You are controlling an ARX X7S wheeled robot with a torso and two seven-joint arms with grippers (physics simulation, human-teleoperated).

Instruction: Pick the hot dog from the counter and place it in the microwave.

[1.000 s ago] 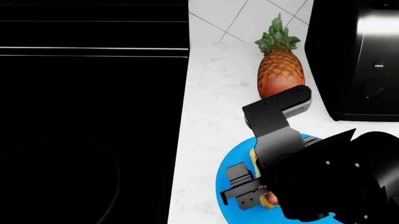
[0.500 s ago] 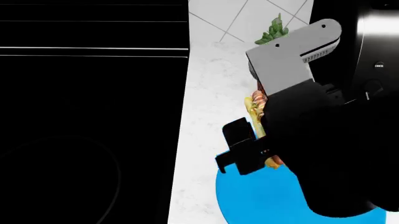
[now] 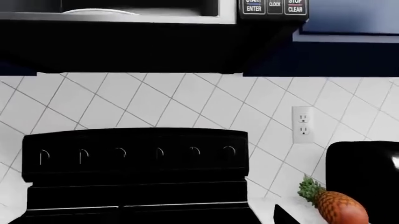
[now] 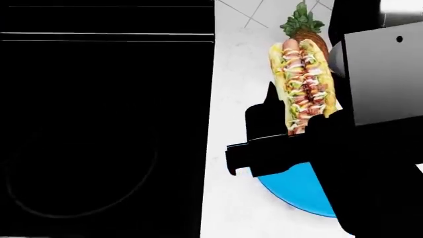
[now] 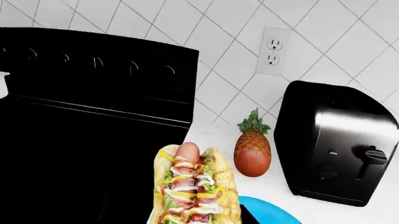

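Note:
My right gripper is shut on the lower end of the hot dog, a yellow bun with a sausage and red and green toppings. It hangs in the air above the white counter and the blue plate. In the right wrist view the hot dog stands straight out of the gripper. The microwave hangs over the stove, with its keypad and a pale disc inside showing. Of my left gripper only a dark wedge against the white counter may show.
The black stovetop fills the left side beside the counter. A pineapple stands behind the hot dog. Right of it is a black toaster with a lever. A tiled wall with an outlet closes off the back.
My right gripper has lifted the hot dog off the blue plate and carried it upward and away from me. The head view has shifted a little.

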